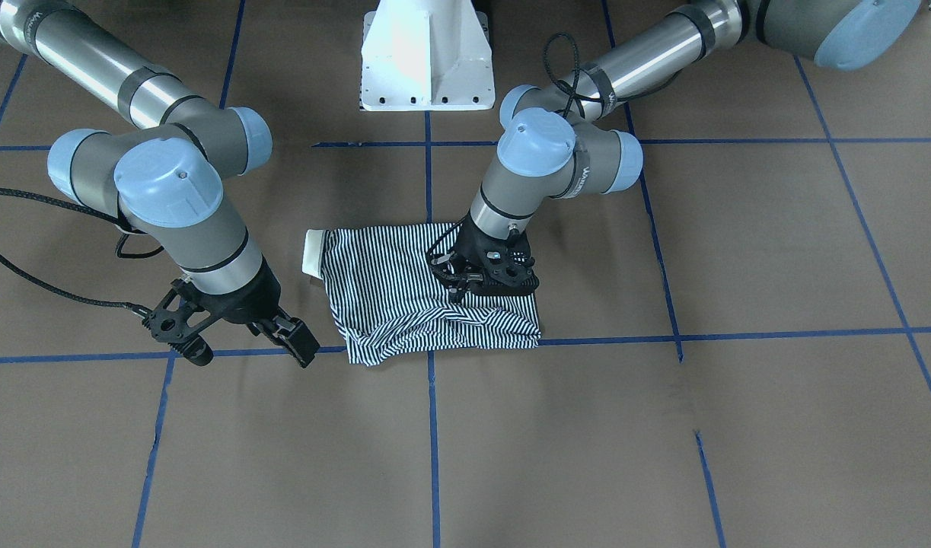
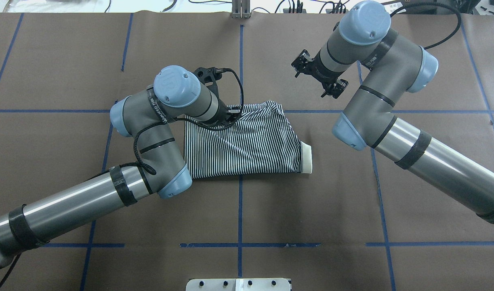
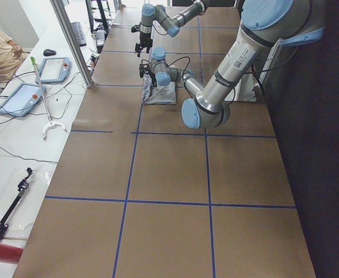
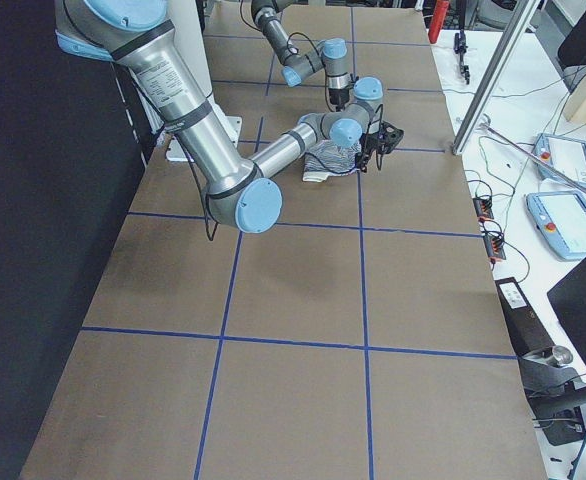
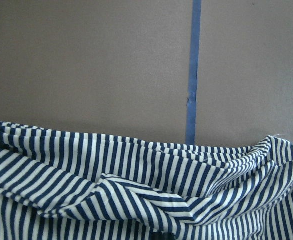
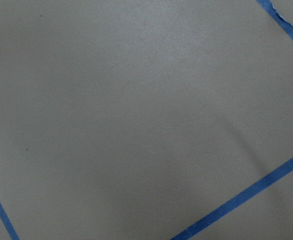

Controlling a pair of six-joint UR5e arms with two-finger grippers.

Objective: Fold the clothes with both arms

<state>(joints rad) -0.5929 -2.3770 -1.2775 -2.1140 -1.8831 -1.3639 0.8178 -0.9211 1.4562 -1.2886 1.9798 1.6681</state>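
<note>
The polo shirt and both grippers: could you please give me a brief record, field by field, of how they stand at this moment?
Shirt: the striped polo shirt lies partly folded on the brown table
Collar: the cream collar points to the robot's right
Creases: bunched along the edge farthest from the robot
Left gripper: the left gripper is down on the shirt near that bunched edge; fingers hidden, grip cannot be told
Right gripper: the right gripper is off the shirt, over bare table; wide open

In the front-facing view, your left arm [image 1: 556,164] folds sharply at the wrist, with the left gripper [image 1: 476,281] pointing straight down at frame centre. Your right gripper [image 1: 294,342] hangs tilted at lower left. The left one's fingers are hidden, so its grip cannot be told; the right one is wide open.
</note>
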